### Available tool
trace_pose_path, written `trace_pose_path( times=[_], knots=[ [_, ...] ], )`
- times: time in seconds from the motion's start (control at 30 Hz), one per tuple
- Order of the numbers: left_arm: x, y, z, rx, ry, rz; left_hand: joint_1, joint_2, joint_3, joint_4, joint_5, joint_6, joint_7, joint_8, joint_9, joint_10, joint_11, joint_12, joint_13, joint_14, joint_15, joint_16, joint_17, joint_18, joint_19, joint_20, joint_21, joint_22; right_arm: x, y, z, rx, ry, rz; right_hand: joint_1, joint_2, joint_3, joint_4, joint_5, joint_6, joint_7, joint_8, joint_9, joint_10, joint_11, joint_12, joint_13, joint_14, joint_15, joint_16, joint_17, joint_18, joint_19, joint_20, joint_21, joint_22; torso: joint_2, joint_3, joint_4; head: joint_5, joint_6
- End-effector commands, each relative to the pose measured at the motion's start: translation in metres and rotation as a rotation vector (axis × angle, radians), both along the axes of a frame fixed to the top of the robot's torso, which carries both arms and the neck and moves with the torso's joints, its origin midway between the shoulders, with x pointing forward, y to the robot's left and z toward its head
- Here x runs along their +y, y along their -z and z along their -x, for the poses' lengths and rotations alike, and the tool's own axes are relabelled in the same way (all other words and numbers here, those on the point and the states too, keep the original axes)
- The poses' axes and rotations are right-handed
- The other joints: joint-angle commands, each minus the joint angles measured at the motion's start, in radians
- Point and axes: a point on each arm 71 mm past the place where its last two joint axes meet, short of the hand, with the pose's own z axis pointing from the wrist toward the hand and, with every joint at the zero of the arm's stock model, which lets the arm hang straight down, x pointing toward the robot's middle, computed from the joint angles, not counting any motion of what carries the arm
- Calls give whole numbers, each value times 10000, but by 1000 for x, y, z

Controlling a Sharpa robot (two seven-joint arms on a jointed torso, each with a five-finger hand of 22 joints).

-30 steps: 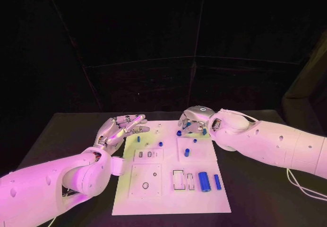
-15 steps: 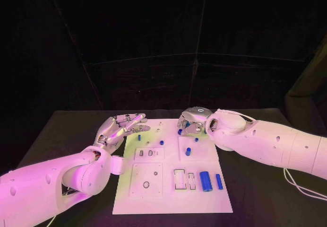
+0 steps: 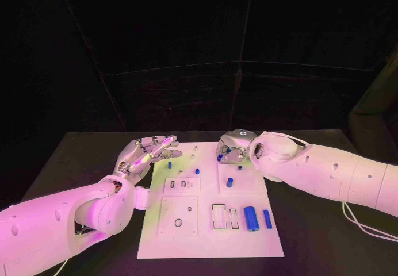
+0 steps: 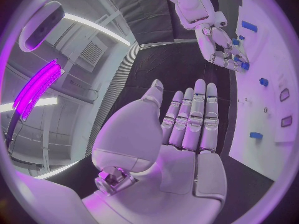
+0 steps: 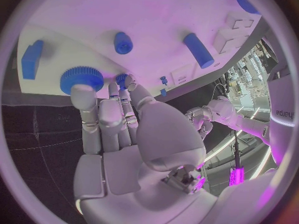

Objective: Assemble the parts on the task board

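1. Comparing with a second ago, the right hand (image 3: 230, 148) has come down a little over the far right corner of the task board (image 3: 207, 241); the slight shift of the whole scene looks like the camera's.
2. The left hand (image 3: 148, 154) is unchanged, held above the board's upper-left edge with fingers apart and nothing in them.
3. That suggests fine work at the fingertips, not a carry, and the assembly looks barely advanced: the large blue cylinder (image 3: 251, 218) and its slimmer neighbour (image 3: 267, 218) lie loose at lower right of the board.
4. The head view hides the right hand's fingers under its wrist.
5. The right wrist view shows them reaching to a blue toothed gear (image 5: 81, 78) near the board's edge, one fingertip (image 5: 82, 91) touching it; whether it is actually gripped, I cannot tell.
6. The left wrist view shows the left palm empty.
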Motion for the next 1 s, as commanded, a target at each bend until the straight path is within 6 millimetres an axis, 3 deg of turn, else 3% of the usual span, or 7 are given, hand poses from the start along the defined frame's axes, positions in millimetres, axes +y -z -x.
trace_pose_path(
  times=[0.03, 0.33, 0.5, 0.63, 0.77, 0.87, 1.0],
  knots=[
    [-1, -4, 0, -215, 145, 108, -26, 44, -23, -29, 1, 21, 77, -45, -15, 9, 40, -40, -15, -20, 43, -62, -4, 61, 64, 33, -65, -15, 1, 0, -1, 159, 20, 114, 5, 98, 103, 8, -78, 21, 16, -20, -5, -11, 26, -16, 3, 190, 31, 66, 36, -170, -41, 75, 54, 34, 75, 5, 28, -9, -10],
    [-1, -6, -1, -240, 129, 86, -42, 42, -39, -32, 2, 16, 84, -56, -15, 5, 46, -52, -14, -23, 48, -73, -5, 61, 65, 36, -73, -23, 2, 1, -3, 199, 25, 82, -68, 124, 425, 21, -78, 151, 28, 10, 9, 67, 26, 0, 11, 178, 36, 243, 196, -187, -53, 90, 240, 231, 167, -8, 83, -51, -9],
    [-1, -6, -1, -236, 123, 75, -53, 42, -50, -35, 2, 9, 91, -68, -16, 0, 52, -62, -15, -27, 51, -84, -6, 61, 67, 39, -79, -30, 3, -2, -2, -121, -57, -209, 68, 193, 1012, -13, -8, 611, -67, 143, 53, 488, -87, 80, 43, 208, -51, 499, 476, -261, 115, 32, 638, 780, 162, 9, 83, -36, -26],
    [0, -6, -1, -227, 120, 69, -53, 42, -50, -35, 2, 9, 91, -68, -16, 0, 52, -62, -15, -27, 51, -84, -6, 61, 67, 39, -79, -30, 6, -9, 1, -633, -201, -827, 70, 69, 1355, 1, 14, 798, -122, 166, 57, 706, -145, 98, 61, 207, -92, 603, 570, -289, 156, -8, 802, 984, 172, 26, 72, -30, -1],
    [0, -6, -2, -214, 115, 79, -53, 42, -50, -35, 2, 9, 91, -68, -16, 0, 52, -62, -15, -27, 51, -84, -6, 61, 67, 39, -79, -30, 7, -14, 4, -995, -220, -1384, 36, 8, 1490, 11, 13, 849, -136, 159, 54, 761, -155, 86, 61, 202, -105, 633, 586, -295, 155, -21, 848, 1032, 180, 17, 91, -23, 39],
    [0, -7, -2, -205, 112, 92, -64, 37, -67, -43, 1, 2, 97, -82, -16, -7, 58, -76, -15, -35, 57, -100, -8, 61, 70, 43, -87, -38, 9, -21, 3, -1272, -87, -1750, -197, -221, 2054, 58, 6, 931, -130, 76, 31, 830, -168, 14, 51, 170, -102, 704, 583, -303, 102, -26, 967, 1136, 184, 13, 106, -35, 80],
    [1, -7, -3, -203, 72, 93, -64, 37, -67, -43, 1, 2, 97, -82, -16, -7, 58, -76, -15, -35, 57, -100, -8, 61, 70, 43, -87, -38, 13, -26, 0, -1601, 119, -2132, -385, -343, 2425, 108, 38, 928, -109, 22, 21, 788, -154, -8, 41, 151, -82, 734, 562, -307, 66, -10, 1025, 1183, 199, 13, 109, -19, 102]
  ],
)
